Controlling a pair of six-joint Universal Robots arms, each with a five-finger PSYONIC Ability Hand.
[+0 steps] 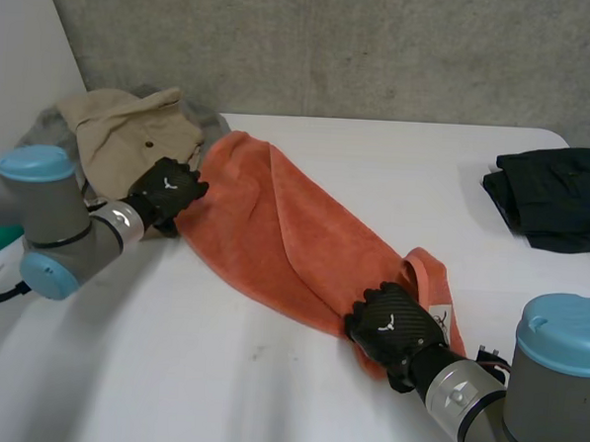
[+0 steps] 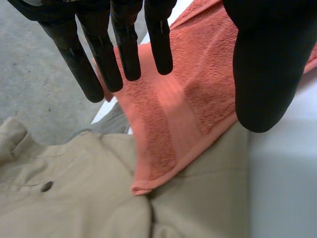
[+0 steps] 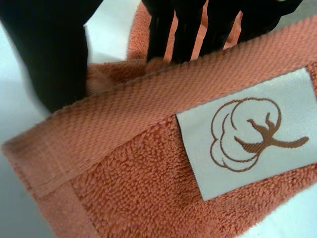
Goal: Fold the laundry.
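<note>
Straightening the orange towel [image 1: 284, 235], which lies bunched between both hands on the worktop [image 1: 217, 385].
Right hand [image 1: 393, 327] pinches the labelled hem between thumb and fingers. Left hand [image 1: 166, 192] is spread, fingers straight, over the far corner, which lies on a beige garment [image 1: 131, 133]. Advise gripping that corner before folding.

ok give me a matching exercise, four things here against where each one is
Things:
1 orange towel
2 beige garment
3 black clothes
4 white label

Places:
a sewn on the towel by the right hand
b lying apart, on the robot's right
c between both hands
d under the towel's corner by the left hand

Pairs: 1-c; 2-d; 3-b; 4-a
</note>
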